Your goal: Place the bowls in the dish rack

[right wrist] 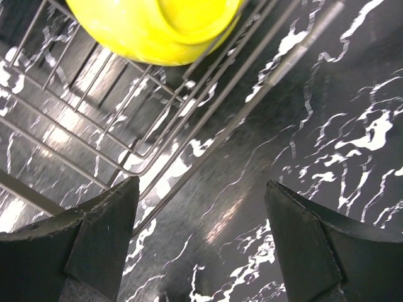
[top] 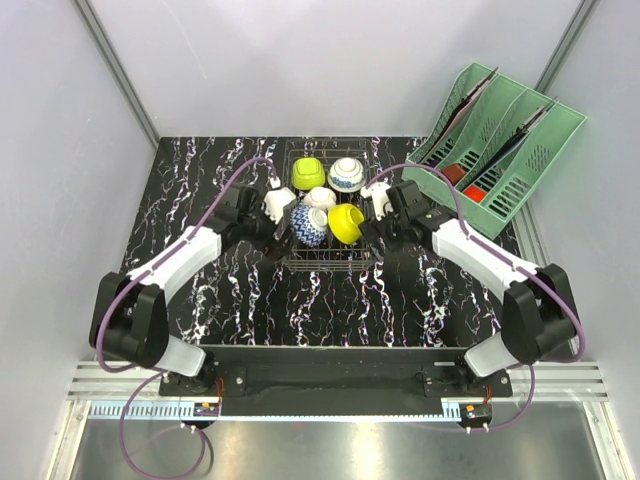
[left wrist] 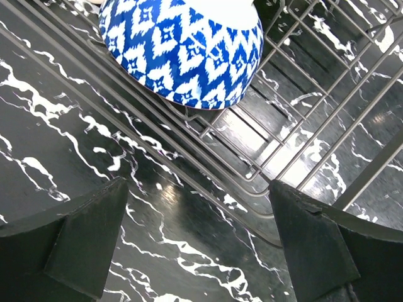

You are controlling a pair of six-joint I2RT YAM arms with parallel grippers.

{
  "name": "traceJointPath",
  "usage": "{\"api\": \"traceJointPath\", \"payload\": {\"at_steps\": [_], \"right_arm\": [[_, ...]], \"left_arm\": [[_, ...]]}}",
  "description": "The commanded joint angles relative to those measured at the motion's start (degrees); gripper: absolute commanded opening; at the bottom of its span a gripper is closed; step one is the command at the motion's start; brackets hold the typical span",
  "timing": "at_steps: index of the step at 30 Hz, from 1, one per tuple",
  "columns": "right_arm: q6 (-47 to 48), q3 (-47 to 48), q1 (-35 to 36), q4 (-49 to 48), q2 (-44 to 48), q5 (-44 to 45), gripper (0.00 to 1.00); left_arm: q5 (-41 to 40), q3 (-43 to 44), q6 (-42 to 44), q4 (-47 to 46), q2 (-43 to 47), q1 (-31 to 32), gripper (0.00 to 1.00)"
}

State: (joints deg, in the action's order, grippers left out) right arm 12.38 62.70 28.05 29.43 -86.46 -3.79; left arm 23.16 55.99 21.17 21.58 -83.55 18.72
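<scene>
1. Left side, 9 o'clock of the dish rack (top: pixel 322 266): my left gripper (left wrist: pixel 201 233) gapes empty beside the racked blue-patterned bowl (left wrist: pixel 189 53).
2. 3 o'clock: right gripper (right wrist: pixel 201 233) open, empty; I risk snagging wire, tipping the yellow bowl (right wrist: pixel 148 25).

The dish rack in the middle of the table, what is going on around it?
Bowls are being loaded into the dish rack. Five sit inside: a lime-green bowl and a white-and-blue bowl at the back, a white bowl in the middle, a blue-patterned bowl front left, a yellow bowl front right. The left tool and the right tool are open and empty, one at each side of the rack.
</scene>
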Motion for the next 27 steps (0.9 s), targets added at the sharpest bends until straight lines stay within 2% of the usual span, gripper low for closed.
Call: {"api": "traceJointPath", "payload": {"at_steps": [1, 10, 14, 16, 18, 23, 27], "right_arm": [[1.9, -2.7, 1.8, 2.6, 5.0, -0.5, 0.85], [3.1, -5.7, 2.4, 4.1, 8.9, -2.6, 0.85], [5.4, -4.6, 2.4, 4.1, 10.6, -0.5, 0.87], [7.1, -3.5, 2.4, 4.1, 11.2, 2.3, 0.94], [8.6, -1.3, 2.5, 3.8, 12.3, 3.6, 1.0], [8.4, 6.9, 2.1, 8.0, 14.6, 4.1, 1.0], [6.4, 11.8, -1.9, 11.8, 18.8, -2.3, 1.0]], "left_arm": [[-0.9, -4.0, 2.6, 6.3, 3.6, 0.4, 0.99], [0.0, -7.4, 2.9, 8.4, 8.8, 0.8, 0.99], [-0.7, -6.9, 3.7, 8.3, 12.1, 0.8, 0.99], [0.2, -3.9, 7.1, 8.6, 15.2, 0.4, 0.99], [1.6, 1.7, 6.9, 8.4, 16.9, -0.7, 0.99], [4.0, 15.2, 2.0, 11.1, 18.9, -3.2, 0.99], [3.7, 14.1, -0.9, 11.0, 25.8, -6.5, 0.99]]}}
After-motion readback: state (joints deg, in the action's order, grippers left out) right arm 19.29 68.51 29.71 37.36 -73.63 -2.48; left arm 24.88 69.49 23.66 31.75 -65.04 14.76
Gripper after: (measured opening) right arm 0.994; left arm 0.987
